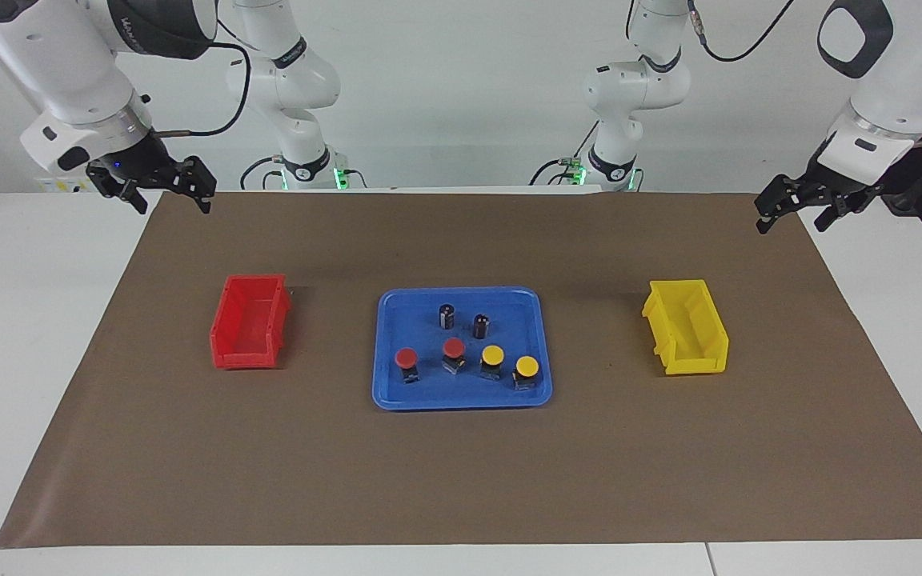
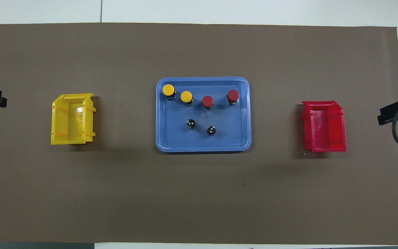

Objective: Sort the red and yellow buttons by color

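Two dark cylinders beside buttons in blue tray.

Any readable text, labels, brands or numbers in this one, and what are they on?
Lettering on the dark band of the right arm: cut off and too blurred to read.
Red bin, yellow bin, blue tray, red and yellow buttons, two dark cylinders: no text visible.
Brown mat: none.
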`<state>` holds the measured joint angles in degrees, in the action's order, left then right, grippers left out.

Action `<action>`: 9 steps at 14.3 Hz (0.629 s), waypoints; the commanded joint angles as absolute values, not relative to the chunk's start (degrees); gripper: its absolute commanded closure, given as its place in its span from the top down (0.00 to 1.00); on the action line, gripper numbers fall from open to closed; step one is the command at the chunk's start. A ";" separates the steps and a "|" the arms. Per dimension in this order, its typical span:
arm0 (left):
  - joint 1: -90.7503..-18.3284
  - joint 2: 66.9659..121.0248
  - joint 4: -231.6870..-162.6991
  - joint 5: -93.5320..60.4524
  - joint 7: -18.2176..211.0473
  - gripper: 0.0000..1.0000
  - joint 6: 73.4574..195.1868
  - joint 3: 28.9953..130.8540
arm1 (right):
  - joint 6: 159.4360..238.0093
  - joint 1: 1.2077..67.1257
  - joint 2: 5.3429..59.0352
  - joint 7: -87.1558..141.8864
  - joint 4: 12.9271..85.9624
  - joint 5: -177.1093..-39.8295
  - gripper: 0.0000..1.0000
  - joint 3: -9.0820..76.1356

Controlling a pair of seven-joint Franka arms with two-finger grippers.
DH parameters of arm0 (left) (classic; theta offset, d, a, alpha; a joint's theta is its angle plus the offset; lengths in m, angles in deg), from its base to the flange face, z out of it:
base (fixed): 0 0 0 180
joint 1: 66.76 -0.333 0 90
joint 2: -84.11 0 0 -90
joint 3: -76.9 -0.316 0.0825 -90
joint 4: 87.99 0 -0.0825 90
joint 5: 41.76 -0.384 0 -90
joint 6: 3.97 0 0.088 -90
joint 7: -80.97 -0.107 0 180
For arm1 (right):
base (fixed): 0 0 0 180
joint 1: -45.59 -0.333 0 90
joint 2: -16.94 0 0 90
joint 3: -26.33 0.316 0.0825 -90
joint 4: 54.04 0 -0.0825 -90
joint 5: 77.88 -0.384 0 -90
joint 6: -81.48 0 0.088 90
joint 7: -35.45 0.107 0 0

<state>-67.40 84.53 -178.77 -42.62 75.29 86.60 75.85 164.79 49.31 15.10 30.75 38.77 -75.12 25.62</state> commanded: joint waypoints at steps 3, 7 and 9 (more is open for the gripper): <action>-68.07 83.23 -180.28 -42.20 74.38 1.00 86.55 76.28 | 165.06 50.69 14.47 29.74 39.12 -75.68 1.00 25.80; -68.07 83.14 -180.37 -42.20 74.38 1.00 86.11 76.28 | 165.06 50.51 14.47 29.83 39.12 -75.68 1.00 25.89; -68.07 83.14 -180.37 -42.20 74.38 1.00 86.29 76.28 | 165.06 50.16 14.47 29.48 39.03 -75.59 1.00 26.06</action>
